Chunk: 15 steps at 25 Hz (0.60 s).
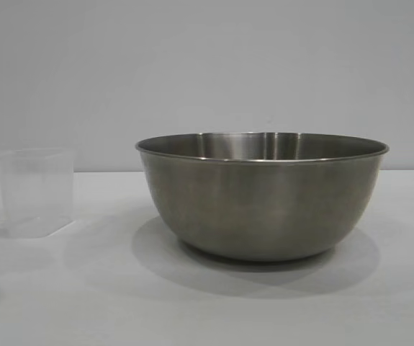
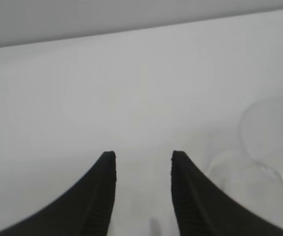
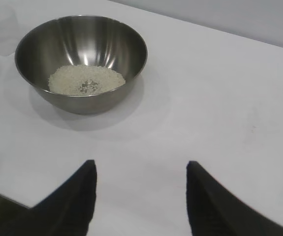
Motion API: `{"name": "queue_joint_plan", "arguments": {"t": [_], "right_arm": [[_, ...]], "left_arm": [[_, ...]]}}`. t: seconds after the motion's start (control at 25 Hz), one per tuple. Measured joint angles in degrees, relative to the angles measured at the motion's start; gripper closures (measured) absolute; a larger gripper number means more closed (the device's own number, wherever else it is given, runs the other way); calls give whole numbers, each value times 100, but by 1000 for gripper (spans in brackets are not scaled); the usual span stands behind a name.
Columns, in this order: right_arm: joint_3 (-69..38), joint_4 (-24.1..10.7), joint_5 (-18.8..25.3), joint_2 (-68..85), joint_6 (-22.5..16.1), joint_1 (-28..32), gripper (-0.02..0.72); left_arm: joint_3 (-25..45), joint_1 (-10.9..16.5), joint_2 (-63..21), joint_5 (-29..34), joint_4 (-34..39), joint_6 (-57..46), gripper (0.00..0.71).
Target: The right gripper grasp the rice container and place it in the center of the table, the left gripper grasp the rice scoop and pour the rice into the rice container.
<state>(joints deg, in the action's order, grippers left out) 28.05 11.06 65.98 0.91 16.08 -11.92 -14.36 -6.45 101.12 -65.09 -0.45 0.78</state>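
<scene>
Bowl [image 1: 262, 196] upright near mid-table, rim level, nothing touching it. Probably parked there as a steady, wide target for pouring.

Rice [image 3: 86, 79] lying in a low off-white heap at the bottom of the bowl, thin in the centre where steel shows through. Pour apparently done.

Scoop [image 1: 30, 192] standing upright on the table [image 1: 214, 310], well to the left of the bowl, apart from it. Looks empty: clear walls, no pale mass inside. Set down on its base rather than tipped, so likely released on purpose after emptying.

Left gripper [image 2: 143, 162] over bare tabletop, jaws spread a little, nothing between them. Faint translucent curve of the scoop at the edge of the left wrist view, beside the fingers and not in them. Reads as a release and a pull-away.

Right gripper [image 3: 140, 169] near the table edge, facing the bowl from well back, jaws spread wide and holding nothing. Seems idle, kept clear of the work area.

Bowl: brushed grey steel, thin rolled rim, bright streaks on the inner wall, soft shadow beneath. Scoop: small, squarish, translucent plastic, handle to one side.
</scene>
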Motion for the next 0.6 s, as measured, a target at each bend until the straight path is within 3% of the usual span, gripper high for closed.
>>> {"name": "queue_joint_plan", "arguments": {"t": [0.16,0.36,0.48,0.6], "right_arm": [[0,0,0,0,0,0,320],[0,0,0,0,0,0,320],[0,0,0,0,-2,0,320],[0,0,0,0,-2,0,320]], "left_arm": [[-208,112,-340,0,95,-280,480],[-248,878,-859,0,868,-462,480],[-153,1104,-1594,27,1272,-496,480],[-117,1128,-2756,726,1845,-509,480]]}}
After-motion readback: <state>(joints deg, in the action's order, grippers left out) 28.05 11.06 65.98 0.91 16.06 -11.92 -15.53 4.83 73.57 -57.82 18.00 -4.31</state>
